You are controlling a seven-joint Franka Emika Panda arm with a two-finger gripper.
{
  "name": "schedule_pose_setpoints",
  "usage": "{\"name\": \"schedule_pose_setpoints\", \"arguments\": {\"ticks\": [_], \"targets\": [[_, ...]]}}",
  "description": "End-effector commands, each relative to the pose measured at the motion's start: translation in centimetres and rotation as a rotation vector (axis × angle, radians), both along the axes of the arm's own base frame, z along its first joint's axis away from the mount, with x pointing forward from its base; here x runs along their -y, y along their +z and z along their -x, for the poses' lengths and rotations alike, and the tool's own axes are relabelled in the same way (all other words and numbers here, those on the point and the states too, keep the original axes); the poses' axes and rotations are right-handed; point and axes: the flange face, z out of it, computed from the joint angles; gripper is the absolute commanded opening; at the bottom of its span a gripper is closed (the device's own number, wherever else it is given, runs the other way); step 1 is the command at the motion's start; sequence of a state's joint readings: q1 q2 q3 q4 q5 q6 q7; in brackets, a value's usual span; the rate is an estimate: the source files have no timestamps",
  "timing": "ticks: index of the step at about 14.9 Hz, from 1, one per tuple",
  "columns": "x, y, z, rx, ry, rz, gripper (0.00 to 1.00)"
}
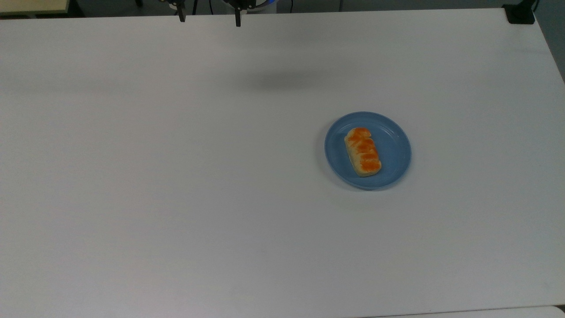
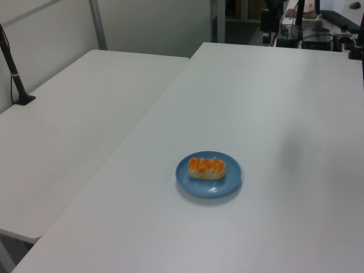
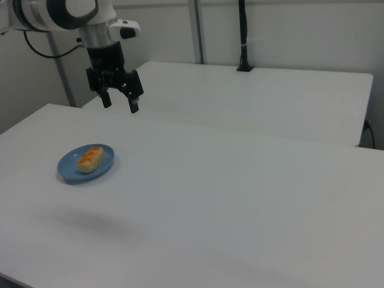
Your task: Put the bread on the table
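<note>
In the right view, from its left: the bread (image 3: 90, 158) is seen lying on the blue plate (image 3: 71, 171), which sits on the table (image 3: 240, 198). The gripper (image 3: 120, 103) is held above the table, fingers spread apart and empty, well apart from the plate.

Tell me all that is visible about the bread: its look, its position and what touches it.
The bread is a small oblong loaf, pale tan on its sides, with an orange-brown glazed top divided into segments. It looks whole. It lies flat near the middle of the blue plate, resting on the plate alone, not on the table. The gripper hangs open in the air, away from it.
</note>
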State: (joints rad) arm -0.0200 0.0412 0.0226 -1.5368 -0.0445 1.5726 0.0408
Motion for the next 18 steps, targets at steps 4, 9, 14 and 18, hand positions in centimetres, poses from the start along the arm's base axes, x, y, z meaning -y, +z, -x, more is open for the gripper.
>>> {"name": "schedule_pose_setpoints", "arguments": {"ticks": [4, 9, 14, 18], "targets": [[0.9, 0.2, 0.8, -0.016, -0.012, -0.015, 1.0], [0.2, 0.0, 0.6, -0.013, 0.002, -0.015, 1.0], [-2.9, -0.9, 0.0, -0.015, 0.058, -0.013, 1.0], [-6.0, -1.1, -0.1, -0.011, 0.107, -0.019, 1.0]]}}
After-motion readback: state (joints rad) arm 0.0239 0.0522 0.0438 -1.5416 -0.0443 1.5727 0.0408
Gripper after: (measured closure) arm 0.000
